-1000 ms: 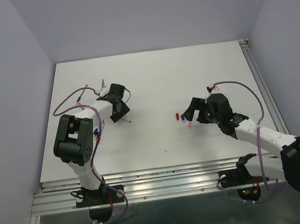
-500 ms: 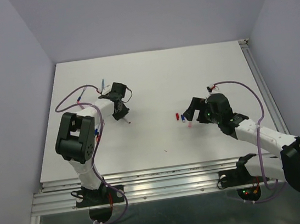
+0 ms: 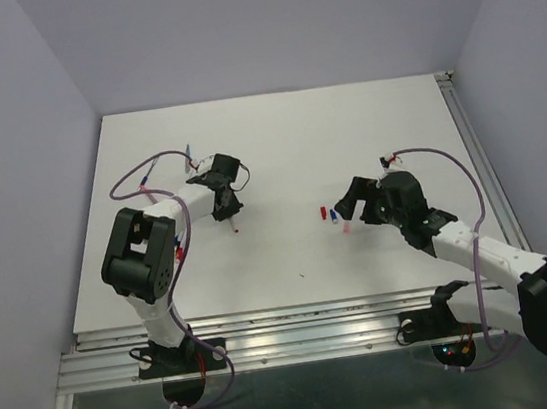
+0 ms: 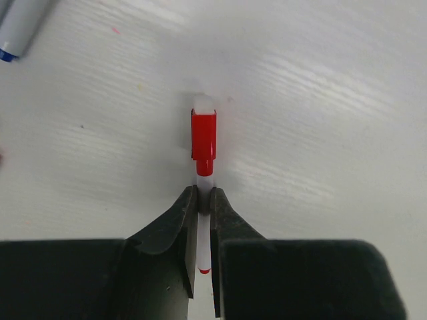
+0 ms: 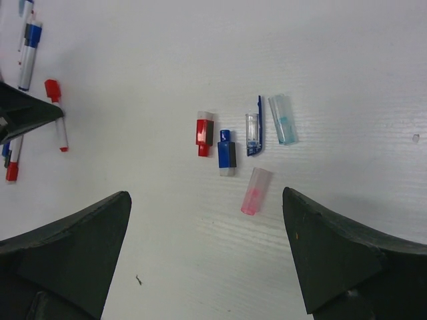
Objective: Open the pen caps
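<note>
On the left half of the table (image 3: 274, 134), my left gripper (image 4: 203, 200) is pinched narrow on a white pen (image 4: 204, 230). Its red cap (image 4: 203, 137), seated on the pen, lies just past the fingertips. Right of centre, my right gripper (image 5: 205, 195) stands wide above loose caps (image 5: 226, 153) lying on the table under the gap.

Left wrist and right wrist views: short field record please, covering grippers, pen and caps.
left gripper: shut on pen barrel
fitted red cap: on the pen, beyond the fingertips
right gripper: open, holding nothing
loose on table: loose red cap, dark blue cap, light blue cap, pink cap
</note>
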Action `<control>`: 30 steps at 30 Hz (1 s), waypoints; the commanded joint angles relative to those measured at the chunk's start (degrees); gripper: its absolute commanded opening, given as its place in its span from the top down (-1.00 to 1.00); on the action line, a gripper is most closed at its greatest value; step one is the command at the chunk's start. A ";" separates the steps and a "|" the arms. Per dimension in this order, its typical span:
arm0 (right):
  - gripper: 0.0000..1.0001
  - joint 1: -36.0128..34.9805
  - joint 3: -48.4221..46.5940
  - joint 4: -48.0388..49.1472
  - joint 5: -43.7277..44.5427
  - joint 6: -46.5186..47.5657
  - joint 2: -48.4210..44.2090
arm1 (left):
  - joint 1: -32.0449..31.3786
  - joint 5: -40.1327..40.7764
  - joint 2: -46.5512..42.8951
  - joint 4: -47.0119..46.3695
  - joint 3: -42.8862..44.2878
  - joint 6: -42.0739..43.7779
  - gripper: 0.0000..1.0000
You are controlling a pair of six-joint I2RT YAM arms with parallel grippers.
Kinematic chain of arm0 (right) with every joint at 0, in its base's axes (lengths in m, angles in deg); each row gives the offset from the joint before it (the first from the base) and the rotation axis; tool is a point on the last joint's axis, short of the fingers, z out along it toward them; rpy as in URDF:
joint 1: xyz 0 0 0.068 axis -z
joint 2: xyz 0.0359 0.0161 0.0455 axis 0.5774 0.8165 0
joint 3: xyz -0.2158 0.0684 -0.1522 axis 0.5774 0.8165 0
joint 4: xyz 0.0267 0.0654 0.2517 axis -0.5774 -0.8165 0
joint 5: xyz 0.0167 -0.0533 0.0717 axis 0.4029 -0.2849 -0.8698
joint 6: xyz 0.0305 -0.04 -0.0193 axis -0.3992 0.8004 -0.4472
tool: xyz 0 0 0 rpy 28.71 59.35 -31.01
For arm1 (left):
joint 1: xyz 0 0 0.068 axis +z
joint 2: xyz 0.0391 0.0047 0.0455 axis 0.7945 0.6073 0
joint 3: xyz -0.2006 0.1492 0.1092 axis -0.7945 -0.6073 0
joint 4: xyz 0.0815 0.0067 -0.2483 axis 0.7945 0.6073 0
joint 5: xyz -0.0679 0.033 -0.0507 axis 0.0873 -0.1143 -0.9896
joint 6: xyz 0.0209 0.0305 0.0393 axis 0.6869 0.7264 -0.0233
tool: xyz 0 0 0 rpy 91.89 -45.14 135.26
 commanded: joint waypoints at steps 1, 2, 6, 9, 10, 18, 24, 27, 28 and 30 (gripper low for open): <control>-1.00 -0.47 3.30 7.29 -4.21 1.51 -3.78 | -4.99 -0.79 -8.59 -2.65 -3.34 7.51 1.00; -1.00 -0.47 3.83 8.54 -5.36 1.51 -4.57 | -5.61 -1.49 -11.83 -5.97 -4.74 9.87 1.00; -1.00 -0.47 4.98 13.20 -9.05 0.20 -8.35 | -7.72 -11.03 -19.41 -14.86 -10.27 13.75 1.00; -1.00 -0.56 3.67 16.28 -11.51 -0.06 -8.80 | -8.51 -21.68 -23.81 -24.62 -15.19 15.16 1.00; -1.00 -0.56 2.79 16.37 -11.43 -0.50 -8.01 | -9.56 -25.37 -24.69 -26.99 -15.82 15.69 1.00; -1.00 -1.61 -7.84 19.97 -18.37 -5.78 2.53 | -14.22 -30.94 -27.42 -33.07 -18.73 16.83 1.00; -0.96 -6.62 -13.56 21.29 -16.53 -6.92 9.73 | -16.15 -30.94 -27.86 -34.13 -19.17 16.66 1.00; -0.85 -7.24 -15.41 21.47 -16.18 -8.15 11.85 | -16.25 -30.06 -28.65 -34.13 -19.43 15.87 1.00; -0.82 -7.76 -15.76 20.86 -16.09 -8.33 13.08 | -16.42 -29.63 -29.17 -34.22 -19.52 15.61 1.00; -0.73 -8.82 -16.55 20.42 -15.57 -8.33 14.48 | -16.33 -29.36 -29.53 -34.22 -19.79 15.26 1.00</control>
